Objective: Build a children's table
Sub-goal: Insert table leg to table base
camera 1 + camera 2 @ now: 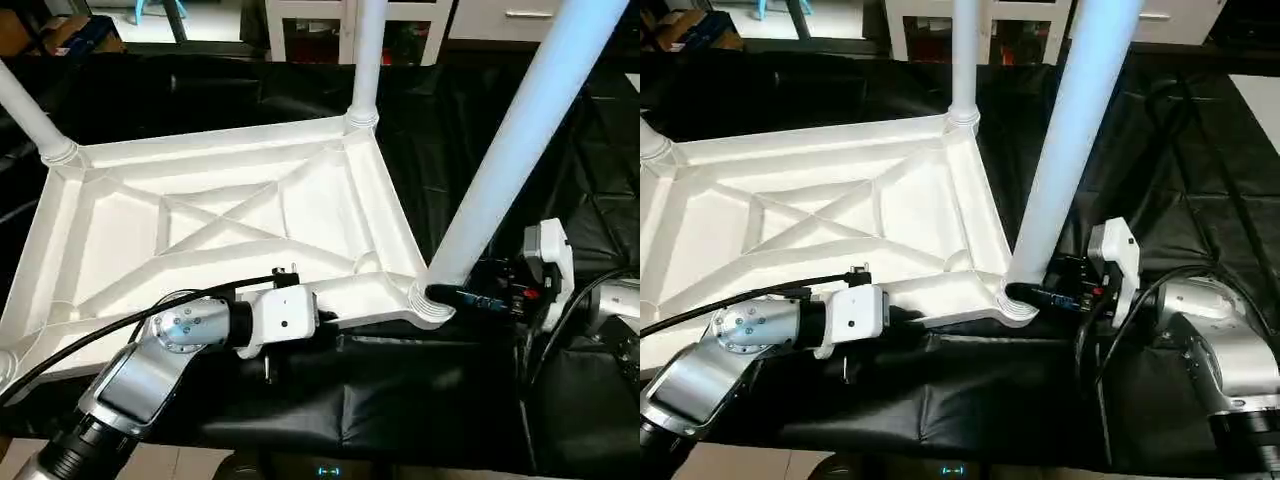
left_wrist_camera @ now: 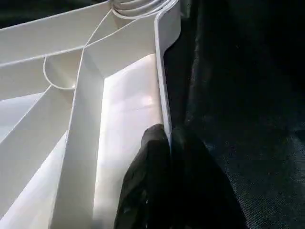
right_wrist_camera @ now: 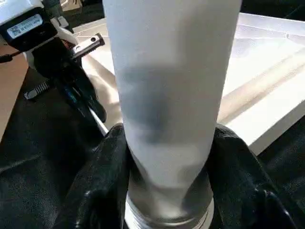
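Observation:
The children's table lies upside down on the black cloth, its white tabletop (image 1: 200,230) showing the X-ribbed underside. Three white legs stand in corner sockets: far left (image 1: 25,105), far right (image 1: 368,60) and near right (image 1: 510,150). My left gripper (image 2: 167,136) is shut on the tabletop's near rim (image 2: 162,71), one finger on each side of the thin wall. My right gripper (image 1: 1025,292) is closed around the base of the near-right leg, just above its socket (image 1: 432,305). In the right wrist view its black fingers (image 3: 102,171) press on both sides of the tube.
The black-draped work table (image 1: 420,400) carries everything, and its near edge runs just below my arms. Black cables (image 1: 1180,130) lie on the cloth to the right. White furniture (image 1: 310,25) and a cardboard box (image 1: 60,30) stand behind the table.

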Available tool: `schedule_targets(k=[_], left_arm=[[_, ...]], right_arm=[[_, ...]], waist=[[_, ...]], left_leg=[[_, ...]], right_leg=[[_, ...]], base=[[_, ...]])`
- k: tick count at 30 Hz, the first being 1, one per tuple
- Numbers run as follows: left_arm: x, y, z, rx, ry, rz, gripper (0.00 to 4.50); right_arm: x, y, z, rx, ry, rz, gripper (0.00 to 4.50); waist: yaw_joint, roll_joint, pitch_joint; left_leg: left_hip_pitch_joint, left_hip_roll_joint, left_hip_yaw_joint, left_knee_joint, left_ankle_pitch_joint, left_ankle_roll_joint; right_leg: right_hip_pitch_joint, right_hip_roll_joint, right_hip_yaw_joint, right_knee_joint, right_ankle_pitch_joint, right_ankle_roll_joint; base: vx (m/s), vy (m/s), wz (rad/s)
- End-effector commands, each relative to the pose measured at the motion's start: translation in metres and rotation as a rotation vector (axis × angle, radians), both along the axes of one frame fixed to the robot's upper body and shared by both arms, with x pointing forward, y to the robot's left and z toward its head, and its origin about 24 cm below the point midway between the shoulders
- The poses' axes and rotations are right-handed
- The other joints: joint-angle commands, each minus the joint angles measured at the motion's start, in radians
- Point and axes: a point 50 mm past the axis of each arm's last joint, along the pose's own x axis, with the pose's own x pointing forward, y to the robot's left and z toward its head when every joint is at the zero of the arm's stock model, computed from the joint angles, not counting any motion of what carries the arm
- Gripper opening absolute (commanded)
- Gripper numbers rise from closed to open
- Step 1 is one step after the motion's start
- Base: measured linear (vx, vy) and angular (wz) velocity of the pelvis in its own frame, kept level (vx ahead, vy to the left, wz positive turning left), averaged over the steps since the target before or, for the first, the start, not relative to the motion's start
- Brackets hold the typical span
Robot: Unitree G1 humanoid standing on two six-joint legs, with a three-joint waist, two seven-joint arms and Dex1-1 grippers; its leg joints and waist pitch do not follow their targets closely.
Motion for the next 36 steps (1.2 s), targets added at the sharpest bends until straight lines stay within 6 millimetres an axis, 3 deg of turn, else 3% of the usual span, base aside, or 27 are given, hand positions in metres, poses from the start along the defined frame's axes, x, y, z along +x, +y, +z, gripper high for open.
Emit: schedule_targets(k=[1,12,13,15,17,19,22,24,25,29,36], left_arm=[[-0.009,0.003,-0.025,0.053,0.107,0.005,0.0],[-0.007,0.003,-0.025,0.052,0.107,0.006,0.0],[-0.008,0.003,-0.025,0.05,0.107,0.007,0.0],[-0.008,0.002,-0.025,0.047,0.107,0.01,0.0],[-0.008,0.002,-0.025,0.044,0.106,0.012,0.0],[-0.008,0.001,-0.025,0.037,0.103,0.019,0.0],[-0.007,0.001,-0.024,0.029,0.099,0.028,0.0],[-0.007,0.001,-0.024,0.028,0.098,0.029,0.0],[-0.007,0.002,-0.024,0.027,0.098,0.029,0.0],[-0.005,0.002,-0.023,0.031,0.096,0.026,0.0],[-0.002,0.003,-0.022,0.034,0.091,0.031,0.0]], right_arm=[[0.004,0.006,0.011,0.031,-0.057,0.0,1.94],[0.006,0.012,0.016,0.062,-0.061,0.027,1.94],[0.006,0.012,0.017,0.078,-0.053,0.031,2.49],[0.007,0.011,0.019,0.087,-0.052,0.032,2.63],[0.007,0.011,0.02,0.082,-0.06,0.026,2.63],[0.01,0.01,0.022,0.063,-0.093,0.001,2.97],[0.011,0.01,0.024,0.048,-0.12,-0.009,2.97],[0.011,0.011,0.025,0.049,-0.121,-0.004,2.97],[0.01,0.013,0.026,0.045,-0.121,0.008,2.97],[0.009,0.013,0.024,0.026,-0.113,0.026,2.97],[0.005,0.009,0.02,-0.005,-0.081,0.056,2.97]], waist=[[0.0,-0.029,-0.052],[-0.006,-0.031,-0.047],[-0.007,-0.031,-0.048],[-0.01,-0.035,-0.047],[-0.011,-0.032,-0.045],[-0.01,-0.035,-0.046],[-0.008,-0.036,-0.047],[-0.009,-0.033,-0.045],[-0.008,-0.026,-0.043],[-0.007,-0.028,-0.044],[-0.002,-0.031,-0.045]], left_leg=[[0.004,0.009,0.004,-0.044,-0.108,0.168],[0.004,0.008,0.004,-0.046,-0.132,0.158],[0.003,0.008,0.003,-0.046,-0.132,0.158],[0.003,0.008,0.003,-0.046,-0.136,0.158],[0.004,0.01,0.002,-0.048,-0.142,0.157],[0.006,0.011,0.002,-0.047,-0.127,0.155],[0.005,0.009,0.004,-0.046,-0.107,0.159],[0.004,0.008,0.005,-0.046,-0.11,0.161],[0.005,0.008,0.005,-0.047,-0.128,0.157],[0.006,0.009,0.003,-0.05,-0.152,0.14],[0.005,0.01,0.004,-0.048,-0.141,0.148]], right_leg=[[0.05,-0.015,0.012,-0.054,-0.097,-0.283],[0.048,-0.015,0.012,-0.058,-0.126,-0.275],[0.048,-0.015,0.012,-0.058,-0.129,-0.275],[0.048,-0.016,0.013,-0.059,-0.141,-0.272],[0.045,-0.017,0.012,-0.06,-0.159,-0.269],[0.044,-0.017,0.013,-0.057,-0.149,-0.267],[0.045,-0.015,0.013,-0.055,-0.113,-0.269],[0.045,-0.015,0.013,-0.056,-0.105,-0.27],[0.044,-0.015,0.013,-0.059,-0.118,-0.271],[0.045,-0.016,0.014,-0.061,-0.147,-0.265],[0.046,-0.016,0.015,-0.058,-0.122,-0.272]], base=[[0.0,0.0,0.0],[0.0,0.0,0.0],[0.0,0.0,0.0],[0.0,0.0,0.0],[0.0,0.0,0.0],[0.0,0.0,0.0],[0.0,0.0,0.0],[0.0,0.0,0.0],[0.0,0.0,0.0],[0.0,0.0,0.0],[0.0,0.0,0.0]])
